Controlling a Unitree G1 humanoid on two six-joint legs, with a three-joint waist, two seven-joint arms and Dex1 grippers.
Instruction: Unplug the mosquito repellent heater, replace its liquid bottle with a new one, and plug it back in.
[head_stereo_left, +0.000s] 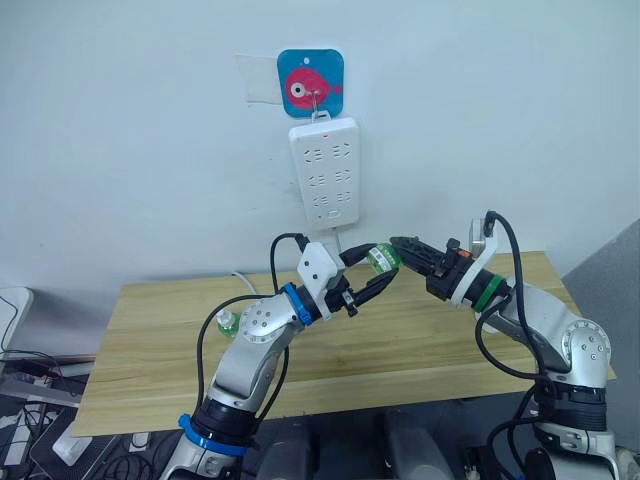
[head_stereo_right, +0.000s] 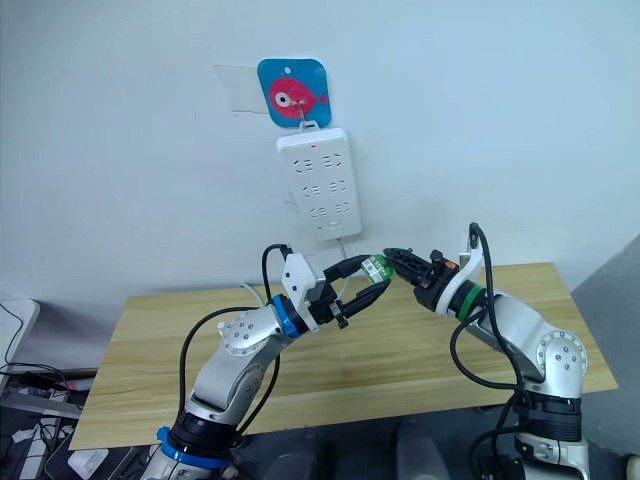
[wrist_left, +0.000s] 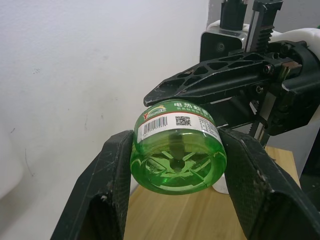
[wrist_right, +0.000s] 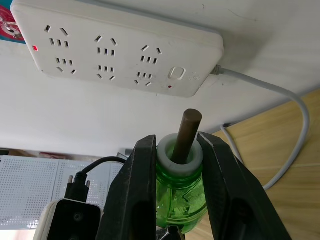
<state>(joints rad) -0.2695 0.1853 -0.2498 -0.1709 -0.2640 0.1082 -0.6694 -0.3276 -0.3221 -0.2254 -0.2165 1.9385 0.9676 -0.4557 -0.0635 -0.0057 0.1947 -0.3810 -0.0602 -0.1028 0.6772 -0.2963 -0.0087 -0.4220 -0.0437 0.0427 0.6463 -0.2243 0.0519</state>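
Green bottle (head_stereo_left: 381, 258) hangs in mid-air above the wooden table (head_stereo_left: 150, 340), just below the wall-hung power strip (head_stereo_left: 323, 170), and both arms meet on it. Left gripper (head_stereo_left: 372, 277) clamps the fat base end between its two fingers; right gripper (head_stereo_left: 400, 249) is pinched on the white neck collar, from which a dark wick (wrist_right: 187, 134) sticks out. Its long axis runs roughly level from one gripper to the other, base toward the left arm, neck toward the right. I'd say whichever gripper lets go first decides who carries it onward. A second green bottle (head_stereo_left: 227, 321) stands on the table beside the left arm
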